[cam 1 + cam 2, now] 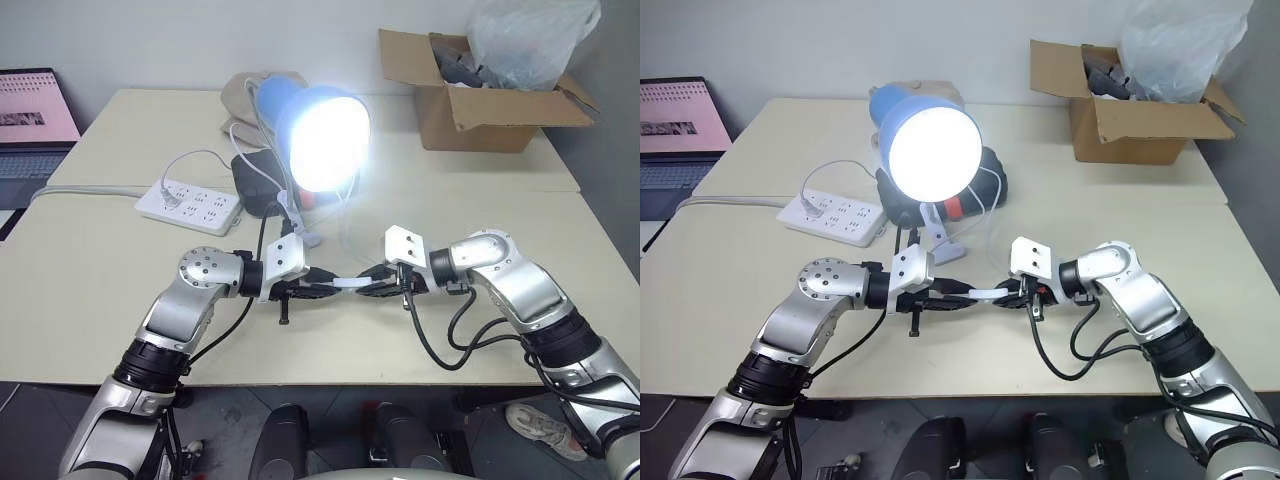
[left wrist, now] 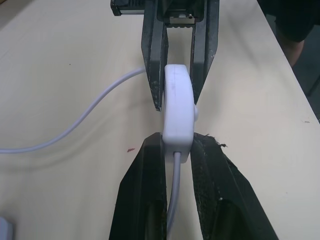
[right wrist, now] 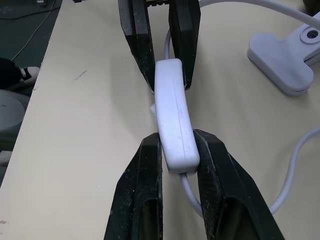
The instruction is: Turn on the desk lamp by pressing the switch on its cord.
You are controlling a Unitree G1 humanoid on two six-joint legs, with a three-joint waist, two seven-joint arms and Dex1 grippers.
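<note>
The desk lamp stands mid-table on its white clip base, blue shade facing me and its bulb glowing bright white. The white inline switch hangs just above the table in front of the lamp, held from both ends. My left gripper is shut on one end, where the cord runs out between its fingers. From the opposite side my right gripper is shut on the other end. In the head view the two grippers meet tip to tip at the switch.
A white power strip lies to the left of the lamp, with a black object behind the lamp. An open cardboard box holding a plastic bag sits at the back right. A laptop is at the far left.
</note>
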